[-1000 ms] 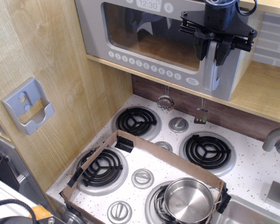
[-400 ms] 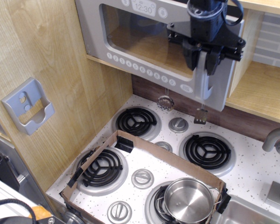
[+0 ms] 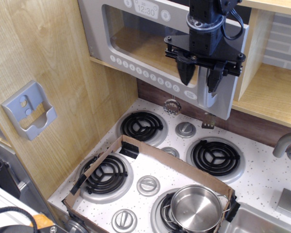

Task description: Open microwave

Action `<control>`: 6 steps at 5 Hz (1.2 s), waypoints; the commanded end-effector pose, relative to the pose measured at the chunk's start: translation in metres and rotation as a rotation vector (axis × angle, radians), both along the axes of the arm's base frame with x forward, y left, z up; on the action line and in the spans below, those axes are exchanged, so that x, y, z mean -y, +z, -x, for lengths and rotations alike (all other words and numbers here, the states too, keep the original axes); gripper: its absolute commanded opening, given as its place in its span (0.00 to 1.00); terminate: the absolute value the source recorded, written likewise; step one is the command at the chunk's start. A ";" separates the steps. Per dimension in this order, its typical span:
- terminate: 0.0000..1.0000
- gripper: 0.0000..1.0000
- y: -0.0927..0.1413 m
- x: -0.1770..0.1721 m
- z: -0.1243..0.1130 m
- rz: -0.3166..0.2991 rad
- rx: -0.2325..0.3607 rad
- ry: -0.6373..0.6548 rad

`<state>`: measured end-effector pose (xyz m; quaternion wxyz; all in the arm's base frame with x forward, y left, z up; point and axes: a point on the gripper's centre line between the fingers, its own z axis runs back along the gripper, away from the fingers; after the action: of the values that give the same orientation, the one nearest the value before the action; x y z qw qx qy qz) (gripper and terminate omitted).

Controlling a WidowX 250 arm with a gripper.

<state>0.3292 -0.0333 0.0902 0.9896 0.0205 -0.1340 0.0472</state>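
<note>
The grey microwave point(image 3: 136, 41) hangs at the top of the view, above the stove. It has a tinted window, a row of round number buttons point(image 3: 145, 74) and a 12:30 clock display point(image 3: 146, 8). Its door stands swung partly out towards me, and the right edge with the vertical silver handle point(image 3: 211, 99) is clear of the cabinet. My black gripper point(image 3: 201, 75) points down in front of the door's right end. Its fingers are spread, and the right finger point(image 3: 215, 76) is at the top of the handle. Whether the finger touches the handle I cannot tell.
A wooden shelf point(image 3: 271, 92) opens to the right of the microwave. Below are the stove burners point(image 3: 141, 126), a flat cardboard box point(image 3: 150, 160), a steel pot point(image 3: 196, 208), a hanging strainer point(image 3: 172, 105), a faucet point(image 3: 287, 144) and a grey wall holder point(image 3: 29, 110) on the left panel.
The gripper has moved left and down, towards me. The door's handle edge has come out with it, so the door is wider open than before.
</note>
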 end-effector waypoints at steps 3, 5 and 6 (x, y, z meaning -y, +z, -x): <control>0.00 1.00 -0.030 0.056 0.069 0.085 0.142 0.122; 0.00 1.00 -0.030 0.102 0.034 0.152 0.146 -0.135; 0.00 1.00 -0.025 0.130 0.021 0.134 0.122 -0.288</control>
<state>0.3102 -0.1599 0.0535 0.9790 -0.0617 -0.1693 -0.0949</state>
